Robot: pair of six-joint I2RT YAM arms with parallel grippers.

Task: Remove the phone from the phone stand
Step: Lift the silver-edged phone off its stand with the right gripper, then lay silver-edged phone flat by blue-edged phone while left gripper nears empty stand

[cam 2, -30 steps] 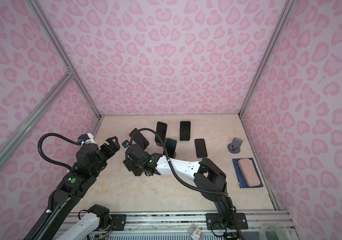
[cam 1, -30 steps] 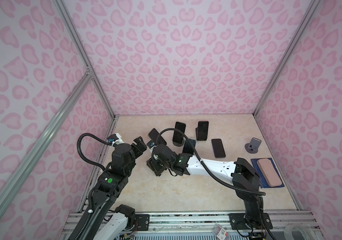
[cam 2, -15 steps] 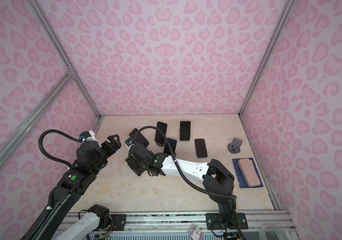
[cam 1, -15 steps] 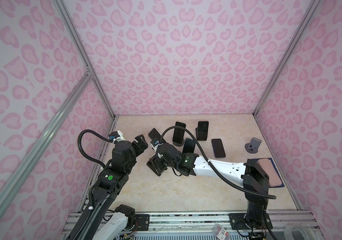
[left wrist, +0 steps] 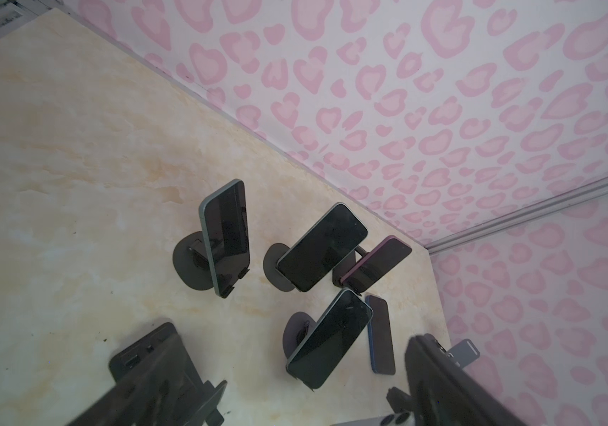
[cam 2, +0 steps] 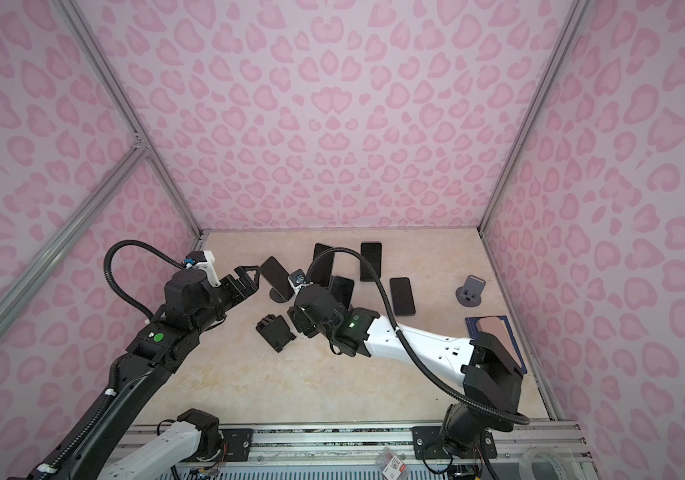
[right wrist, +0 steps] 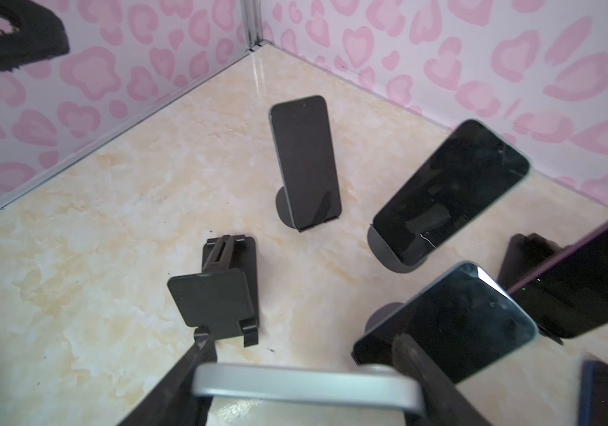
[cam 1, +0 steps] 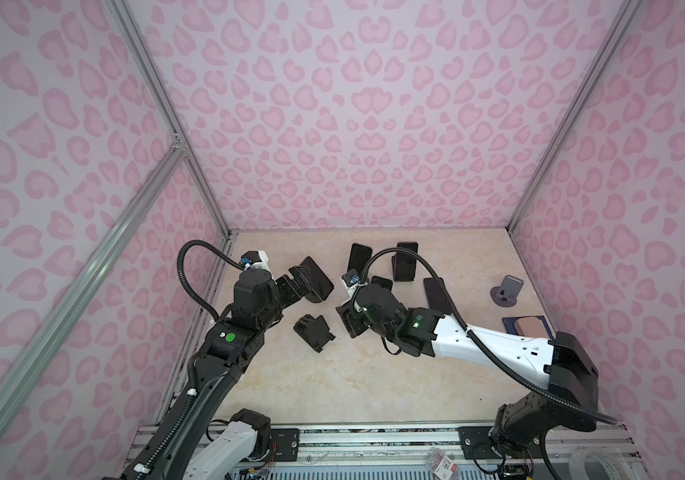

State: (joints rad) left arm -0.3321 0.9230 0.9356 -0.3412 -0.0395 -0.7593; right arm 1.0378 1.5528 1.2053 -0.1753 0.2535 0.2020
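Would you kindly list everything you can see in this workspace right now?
phones on stands: four, dark screens, rear middle of the table
flat phone: one, dark blue, right of them
silver phone: one, in the right gripper
folding stand: one, black, empty, centre
round-base stand: one, grey, empty, right side
mat: one, blue, right edge, bearing a pink item
table: one, beige marble
left gripper: black, open, beside the leftmost propped phone
right gripper: black, shut on the silver phone
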